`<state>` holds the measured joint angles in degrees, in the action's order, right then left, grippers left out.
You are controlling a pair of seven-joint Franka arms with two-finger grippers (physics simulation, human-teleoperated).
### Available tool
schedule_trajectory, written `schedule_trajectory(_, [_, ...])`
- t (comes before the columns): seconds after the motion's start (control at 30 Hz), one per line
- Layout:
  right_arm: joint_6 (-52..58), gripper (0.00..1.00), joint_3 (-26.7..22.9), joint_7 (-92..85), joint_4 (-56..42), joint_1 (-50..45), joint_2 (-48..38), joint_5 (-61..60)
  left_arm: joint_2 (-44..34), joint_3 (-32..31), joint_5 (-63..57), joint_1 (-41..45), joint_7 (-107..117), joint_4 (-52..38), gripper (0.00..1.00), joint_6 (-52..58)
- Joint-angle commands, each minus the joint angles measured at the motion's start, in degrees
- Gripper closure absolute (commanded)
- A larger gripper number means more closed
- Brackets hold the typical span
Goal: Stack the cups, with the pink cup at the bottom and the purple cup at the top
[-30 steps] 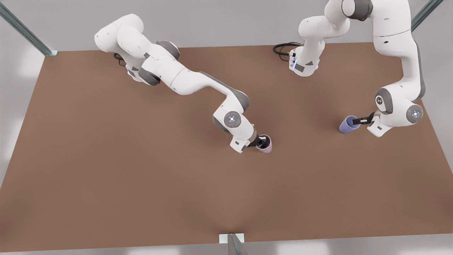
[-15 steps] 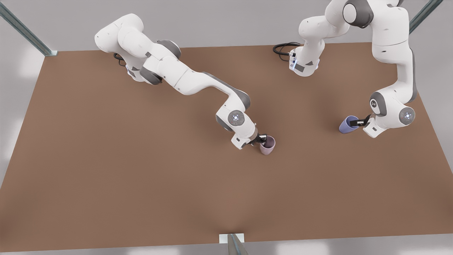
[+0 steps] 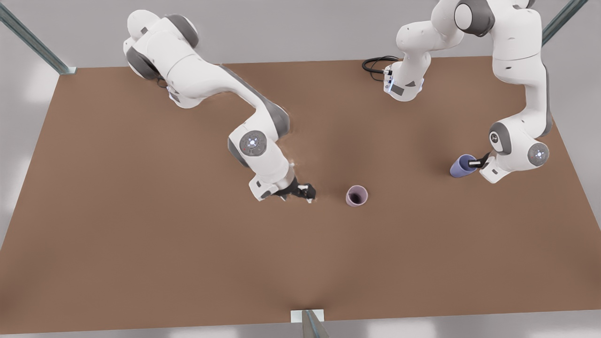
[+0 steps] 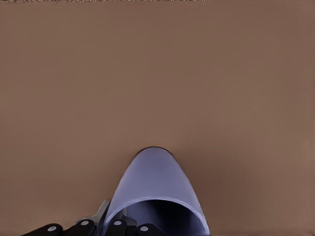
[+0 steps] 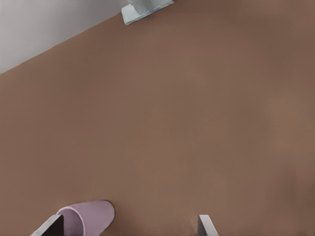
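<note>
The pink cup (image 3: 357, 195) stands upright and alone near the middle of the brown table (image 3: 141, 234), its dark inside facing up. My right gripper (image 3: 300, 191) is open to the front view's left of it, about a hand's width away. In the right wrist view the pink cup (image 5: 88, 216) sits beside one of the spread fingertips (image 5: 206, 225). The purple cup (image 3: 462, 165) stands upright at the front view's right. My left gripper (image 3: 476, 163) is shut on its rim. The left wrist view has the purple cup (image 4: 155, 187) with fingers (image 4: 83, 227) pinching its wall.
A black cable (image 3: 375, 63) loops by the arm base at the back. A metal post with a pale bracket (image 3: 307, 317) stands at the table's front edge, also in the right wrist view as a bracket (image 5: 145, 10). Bare table lies between the two cups.
My right gripper let go of the pink cup and drew back to the front view's left. The pink cup stayed upright. The left gripper with the purple cup barely moved.
</note>
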<state>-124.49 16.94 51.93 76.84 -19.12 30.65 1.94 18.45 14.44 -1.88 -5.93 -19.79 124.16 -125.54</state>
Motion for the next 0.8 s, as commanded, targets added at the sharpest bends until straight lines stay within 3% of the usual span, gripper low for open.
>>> schedule_trajectory(0.0, [20.75,0.0,-0.06,-21.41,4.37,10.03,-9.71,0.08,-0.17,-0.64,0.56,0.04,-2.18,-0.4,0.79,0.74])
schedule_trajectory(0.07, [32.47,0.0,-0.06,-39.25,9.63,24.56,-19.21,-0.27,-0.61,-1.43,0.65,0.66,-1.83,-7.08,0.79,8.99])
schedule_trajectory(0.13, [31.68,0.0,-0.94,-45.86,17.72,29.75,-25.46,-1.06,-0.87,-3.72,0.74,1.45,-0.69,-11.3,0.79,12.42])
schedule_trajectory(0.2, [26.05,0.0,-3.75,-45.78,23.44,25.28,-27.75,-0.71,-0.87,-3.72,0.65,7.16,2.82,-19.64,0.79,19.8])
schedule_trajectory(0.27, [26.84,0.0,-7.35,-43.59,20.54,22.9,-27.92,-0.36,0.35,-4.07,0.56,13.83,7.65,-26.5,0.79,23.5])
schedule_trajectory(0.37, [27.01,0.0,-12.72,-43.58,17.48,19.12,-23.71,-0.8,3.34,-12.67,0.56,15.07,20.92,-33.44,0.79,23.68])
schedule_trajectory(0.43, [32.55,0.0,-12.54,-43.67,7.02,18.94,-16.59,-0.8,4.04,-18.74,-0.13,15.51,31.2,-35.3,0.79,23.76])
schedule_trajectory(0.57, [32.38,0.0,-12.37,-68.97,6.57,18.68,-17.81,-0.8,8.0,-20.24,0.13,23.77,43.96,-39.6,0.79,22.98])
schedule_trajectory(0.7, [32.56,0.0,-10.61,-81.53,7.62,19.46,-19.04,-0.8,9.93,-20.42,0.48,24.65,47.39,-41.19,0.79,22.53])
schedule_trajectory(0.77, [31.85,0.0,-9.73,-99.73,7.97,20.08,-19.04,-0.44,10.99,-20.42,0.39,25.09,47.65,-41.45,0.79,22.36])
